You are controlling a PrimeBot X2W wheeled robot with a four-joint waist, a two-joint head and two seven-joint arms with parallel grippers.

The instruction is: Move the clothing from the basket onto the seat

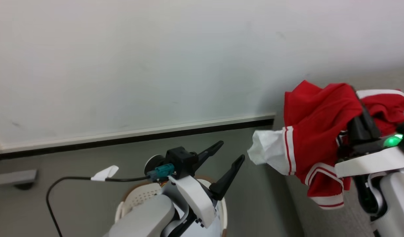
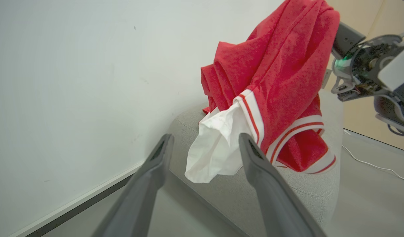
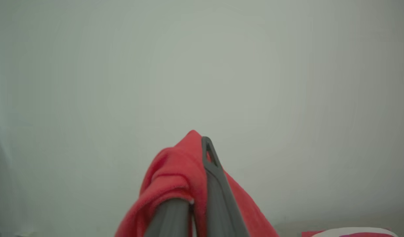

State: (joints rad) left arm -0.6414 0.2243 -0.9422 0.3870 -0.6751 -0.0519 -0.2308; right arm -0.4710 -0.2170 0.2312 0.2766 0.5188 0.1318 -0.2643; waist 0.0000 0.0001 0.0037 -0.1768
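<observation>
Head view: right gripper (image 1: 356,98) clamps the clothing (image 1: 313,131) over the seat (image 2: 254,194), left gripper (image 1: 231,150) gapes empty; next, lower and release

The left hand (image 2: 205,138) points its dark fingers, spread wide apart, at red clothing (image 2: 277,75) with a white sleeve. The right hand (image 2: 343,38) holds the clothing up over the grey seat (image 2: 304,194), beside a white wall (image 2: 73,82).
</observation>
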